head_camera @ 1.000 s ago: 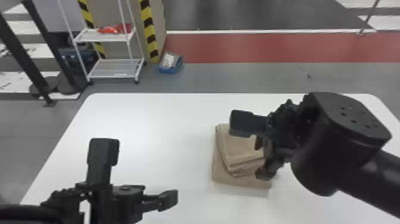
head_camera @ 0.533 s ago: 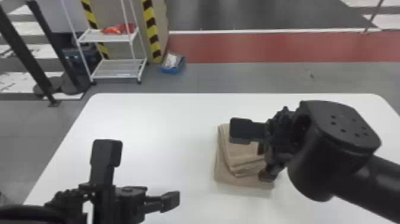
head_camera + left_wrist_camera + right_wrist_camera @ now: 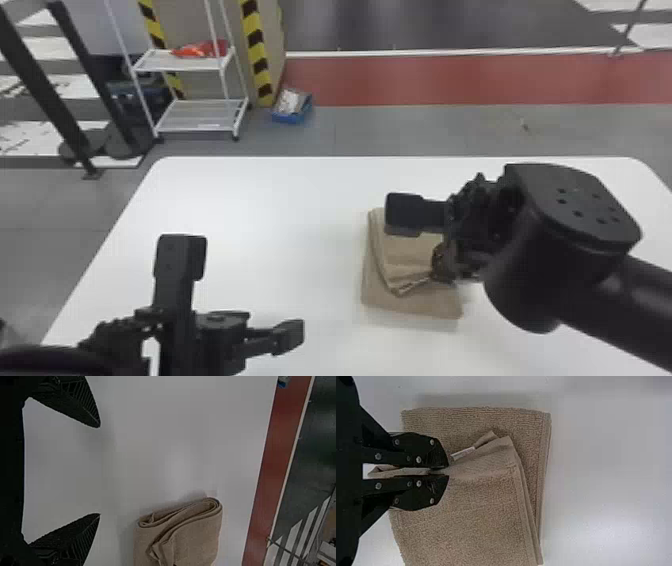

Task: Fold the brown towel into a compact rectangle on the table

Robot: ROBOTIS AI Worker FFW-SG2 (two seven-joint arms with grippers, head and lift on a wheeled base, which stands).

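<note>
Moved slightly leftward with right gripper (image 3: 447,471), pinching a fold of brown towel (image 3: 474,522), to the right of widely spread left gripper (image 3: 99,470).

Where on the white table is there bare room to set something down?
Open table lies between the left claw and the brown towel; another bare strip runs behind both, up to the far edge. It is crowded at the towel, where the right claw pinches a fold and the right arm hangs over the table's right side.
</note>
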